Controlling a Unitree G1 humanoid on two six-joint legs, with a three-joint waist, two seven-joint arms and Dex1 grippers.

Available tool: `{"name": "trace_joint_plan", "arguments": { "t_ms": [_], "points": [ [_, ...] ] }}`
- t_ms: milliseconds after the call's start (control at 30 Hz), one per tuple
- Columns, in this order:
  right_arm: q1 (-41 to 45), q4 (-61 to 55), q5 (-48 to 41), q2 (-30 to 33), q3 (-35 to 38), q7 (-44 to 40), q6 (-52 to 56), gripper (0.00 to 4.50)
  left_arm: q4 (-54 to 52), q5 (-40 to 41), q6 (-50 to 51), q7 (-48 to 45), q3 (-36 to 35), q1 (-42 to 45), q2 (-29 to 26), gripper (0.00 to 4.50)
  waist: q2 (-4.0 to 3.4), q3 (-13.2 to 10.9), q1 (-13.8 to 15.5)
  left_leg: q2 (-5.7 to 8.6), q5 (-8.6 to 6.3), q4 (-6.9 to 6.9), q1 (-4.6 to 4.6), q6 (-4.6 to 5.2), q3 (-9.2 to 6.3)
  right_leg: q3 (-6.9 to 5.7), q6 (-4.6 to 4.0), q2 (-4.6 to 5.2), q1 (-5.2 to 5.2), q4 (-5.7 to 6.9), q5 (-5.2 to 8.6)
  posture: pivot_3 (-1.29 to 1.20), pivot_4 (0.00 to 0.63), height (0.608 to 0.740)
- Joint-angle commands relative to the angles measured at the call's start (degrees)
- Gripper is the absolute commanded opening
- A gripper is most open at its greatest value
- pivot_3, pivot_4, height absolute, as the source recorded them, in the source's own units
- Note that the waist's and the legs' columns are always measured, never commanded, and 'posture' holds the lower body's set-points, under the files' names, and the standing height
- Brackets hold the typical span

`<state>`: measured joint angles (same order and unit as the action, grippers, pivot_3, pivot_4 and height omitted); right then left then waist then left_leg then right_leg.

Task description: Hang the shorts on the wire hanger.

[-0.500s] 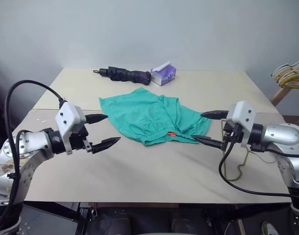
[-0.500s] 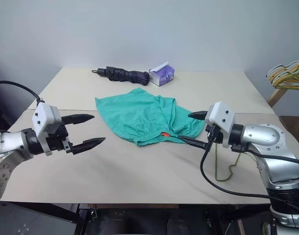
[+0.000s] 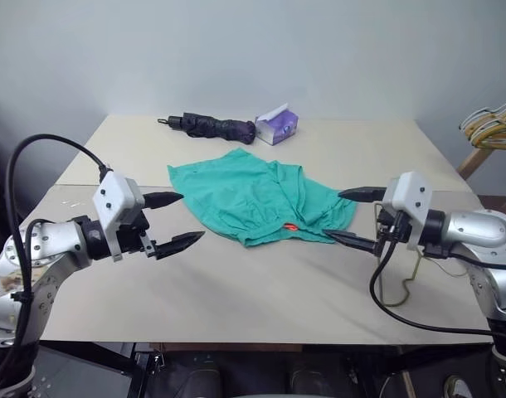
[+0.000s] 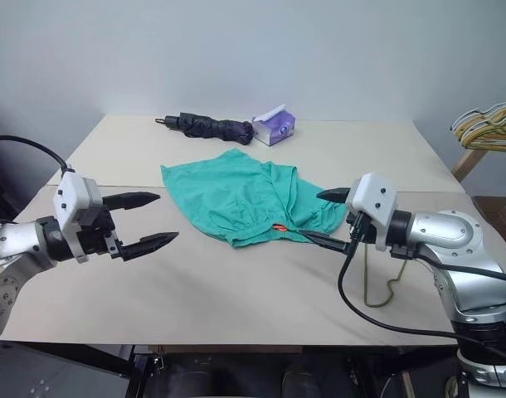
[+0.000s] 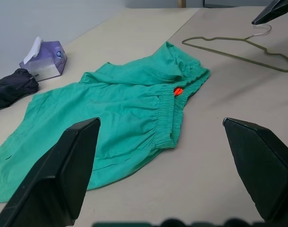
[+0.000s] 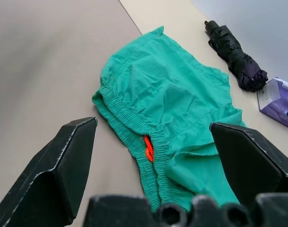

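**Shorts limp, hanger stiff, nothing held yet**

While both arms hover over the tabletop (image 3: 236, 298), I read the left gripper (image 3: 177, 220) and right gripper (image 3: 348, 216) as fingers spread wide, each empty.

Shorts (image 3: 257, 199): teal cloth, lying crumpled mid-tabletop between the two grippers, one side folded over on itself. Judging by the folds: light, floppy, no shape of its own, will sag and slide off thin wire. Best hold looks like the gathered elastic waistband (image 5: 165, 118), thickest edge, facing my side, next to the orange tag (image 4: 279, 226). Pinch at two spread points so it stays open.

Wire hanger (image 5: 238, 47): thin olive wire, flat on the tabletop just beside the shorts on the right, under the right arm. Stiff, light, low profile, so hard to get fingers under. The hook end or a corner seems the likeliest pick point.

Containers: one purple tissue box (image 3: 277, 125) at the back, a white tissue sticking out of the top. Folded dark umbrella (image 3: 213, 127) touching or just beside it. Bunch of pastel hangers (image 3: 490, 126) off the tabletop, far right.
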<state>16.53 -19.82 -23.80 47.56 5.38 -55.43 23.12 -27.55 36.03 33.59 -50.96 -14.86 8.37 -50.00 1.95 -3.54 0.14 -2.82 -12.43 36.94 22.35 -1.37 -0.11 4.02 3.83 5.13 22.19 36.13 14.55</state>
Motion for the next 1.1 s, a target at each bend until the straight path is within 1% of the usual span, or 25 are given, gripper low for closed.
{"name": "trace_joint_plan", "arguments": {
  "t_ms": [33, 167, 267, 333, 400, 500, 567, 633, 733, 900, 967, 1033, 1100],
  "points": [
    [0.81, -1.4, 0.27, 0.19, 0.68, 0.8, -0.46, 4.46, -0.04, -0.25, -1.22, -0.43, -1.03, 1.56, -0.9, 4.5, 0.0, 0.0, 0.0, 0.0, 0.0, 0.0, 0.0, 0.0, 0.0, 0.0, 0.0, 0.0, 0.0, 0.0, 0.0, 0.08, 0.034, 0.74],
    [4.11, -1.32, 6.27, 1.08, -5.26, 1.37, -1.13, 4.46, 0.47, -0.52, -1.5, -0.48, -0.82, 2.52, -0.92, 4.5, 0.0, -0.06, -0.1, 0.0, 0.0, 0.0, -0.02, 0.0, 0.01, 0.0, 0.0, 0.0, 0.01, 0.0, 0.0, 0.07, 0.053, 0.74],
    [6.17, -2.41, 10.43, 0.05, -10.3, 2.29, -1.14, 4.46, 0.42, -0.34, -1.6, -0.87, -1.22, 1.73, -1.03, 4.5, -0.05, -0.16, -0.2, 0.0, 0.0, -0.01, -0.01, 0.0, 0.01, 0.0, -0.01, 0.0, 0.03, 0.0, 0.02, 0.07, 0.057, 0.74],
    [8.26, -3.86, 13.74, -2.16, -15.77, 3.52, 0.72, 4.46, 0.36, -0.46, -1.67, -0.84, -1.13, 1.41, -0.96, 4.5, -0.05, -0.16, -0.27, 0.0, 0.0, -0.04, 0.0, 0.0, 0.0, 0.0, -0.03, -0.01, 0.05, 0.0, 0.03, 0.06, 0.061, 0.74],
    [10.54, -3.5, 19.06, -4.72, -21.97, 5.12, 1.43, 4.46, 0.33, -0.58, -1.63, -0.51, -0.93, 1.42, -0.81, 4.5, -0.06, -0.25, -0.5, -0.01, 0.0, -0.05, 0.03, 0.0, 0.0, 0.0, -0.04, -0.01, 0.07, 0.0, 0.04, 0.06, 0.062, 0.74],
    [14.35, 0.81, 28.42, -9.68, -31.02, 8.35, 1.91, 4.46, 0.45, -0.7, -1.67, -0.34, -0.7, 1.54, -0.69, 4.5, -0.07, -0.27, -0.59, 0.0, 0.0, -0.05, 0.03, 0.0, 0.0, 0.0, -0.04, -0.01, 0.08, 0.02, 0.04, 0.06, 0.059, 0.74],
    [16.73, 4.09, 31.76, -13.87, -34.98, 9.72, 3.35, 4.46, 0.58, -0.77, -1.76, -0.41, -0.72, 1.59, -0.73, 4.5, -0.06, -0.27, -0.78, -0.01, 0.0, -0.05, 0.01, -0.01, 0.0, 0.0, -0.05, -0.02, 0.08, 0.03, 0.03, 0.06, 0.055, 0.74],
    [19.8, 8.37, 34.88, -19.49, -38.55, 11.54, 5.79, 4.46, 1.05, -0.99, -1.92, -0.45, -0.74, 1.93, -0.78, 4.5, -0.06, -0.27, -0.83, 0.0, 0.0, -0.05, 0.02, -0.01, 0.0, -0.01, -0.05, -0.02, 0.09, 0.06, 0.03, 0.06, 0.05, 0.74],
    [23.65, 14.54, 39.03, -26.92, -42.25, 14.04, 9.81, 4.46, 1.69, -1.29, -2.02, -0.57, -0.69, 2.53, -0.85, 4.5, -0.06, -0.27, -0.95, -0.01, 0.01, -0.06, 0.05, -0.01, -0.02, -0.01, -0.06, -0.04, 0.15, 0.1, 0.02, 0.06, 0.045, 0.74],
    [28.89, 22.84, 45.61, -35.96, -47.39, 17.16, 19.88, 4.46, 2.58, -1.9, -2.12, -1.19, -0.85, 2.9, -1.24, 4.5, -0.06, -0.27, -0.84, -0.01, 0.0, -0.07, 0.11, -0.03, -0.02, -0.03, -0.05, -0.02, 0.18, 0.12, 0.02, 0.06, 0.039, 0.74],
    [30.85, 26.41, 48.29, -37.93, -49.35, 18.0, 22.67, 4.46, 2.82, -2.23, -2.15, -1.38, -0.73, 3.18, -1.31, 4.5, -0.06, -0.27, -0.93, -0.01, 0.01, -0.07, 0.1, -0.05, -0.02, -0.04, -0.05, -0.03, 0.19, 0.16, 0.02, 0.06, 0.036, 0.74],
    [32.2, 29.48, 50.34, -38.55, -50.78, 18.41, 23.86, 4.46, 3.0, -2.44, -2.26, -1.6, -0.53, 3.52, -1.31, 4.5, -0.07, -0.27, -0.89, -0.01, 0.03, -0.07, 0.1, -0.08, -0.02, -0.04, -0.06, -0.03, 0.22, 0.22, 0.02, 0.06, 0.036, 0.74],
    [33.09, 31.88, 51.98, -38.68, -51.6, 18.99, 24.15, 4.08, 3.11, -2.58, -2.31, -1.71, -0.42, 3.75, -1.24, 4.5, -0.06, -0.27, -0.86, -0.01, 0.03, -0.07, 0.09, -0.1, -0.03, -0.06, -0.05, -0.02, 0.2, 0.21, 0.02, 0.06, 0.035, 0.74]
  ]
}}
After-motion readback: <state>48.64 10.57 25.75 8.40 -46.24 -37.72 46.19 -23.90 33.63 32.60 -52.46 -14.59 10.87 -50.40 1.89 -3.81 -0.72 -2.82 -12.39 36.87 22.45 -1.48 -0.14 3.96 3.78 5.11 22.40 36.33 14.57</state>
